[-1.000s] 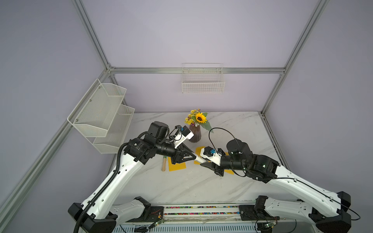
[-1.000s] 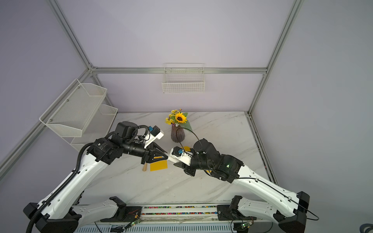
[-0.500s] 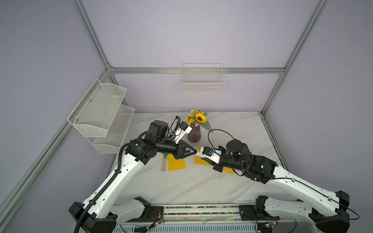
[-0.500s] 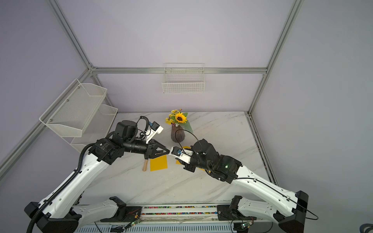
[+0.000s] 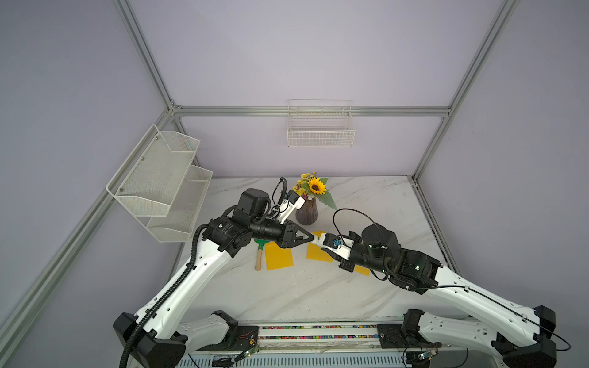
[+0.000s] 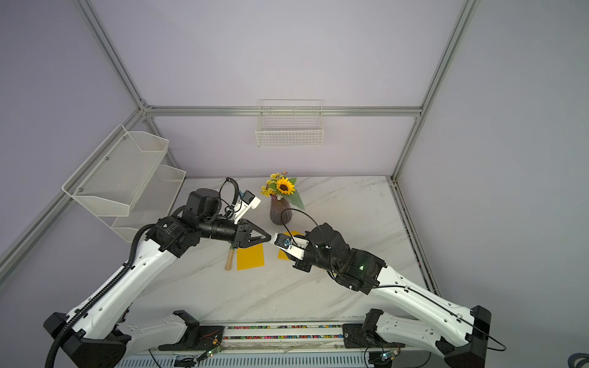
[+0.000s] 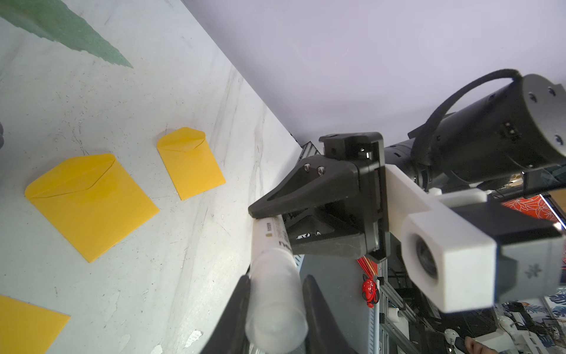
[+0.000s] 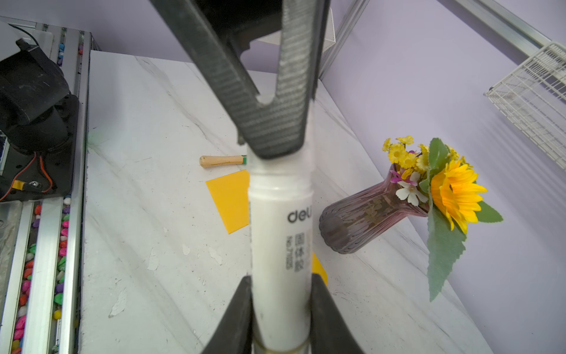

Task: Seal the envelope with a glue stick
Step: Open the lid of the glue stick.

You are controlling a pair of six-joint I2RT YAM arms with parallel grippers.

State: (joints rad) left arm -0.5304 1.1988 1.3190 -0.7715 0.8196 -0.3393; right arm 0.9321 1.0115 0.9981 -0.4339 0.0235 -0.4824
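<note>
Uncapping stage, arms meeting above the middle of the tabletop [image 5: 366, 204]. From the left: a green rake [image 5: 258, 255] with a wooden handle lies flat, touching or just beside the left envelope [image 5: 279, 256]. Above them the left gripper [image 7: 275, 285] pinches the translucent cap [image 7: 275, 306] between its two fingers. The glue stick [image 8: 280, 230] is held level in the air, clear of the tabletop, spanning both arms. The right gripper [image 8: 280, 285] is clamped on the labelled white body near its base. Below it lie the middle envelope [image 5: 318, 251] and a third envelope [image 5: 361, 270], part hidden by the right arm; a vase [image 5: 306, 212] of flowers stands toward the far edge. The cap looks seated, so no glue is exposed yet. Next move, as judged: draw the two grippers apart along the stick's axis, both grips firm, then carry the bare end to an envelope flap.
</note>
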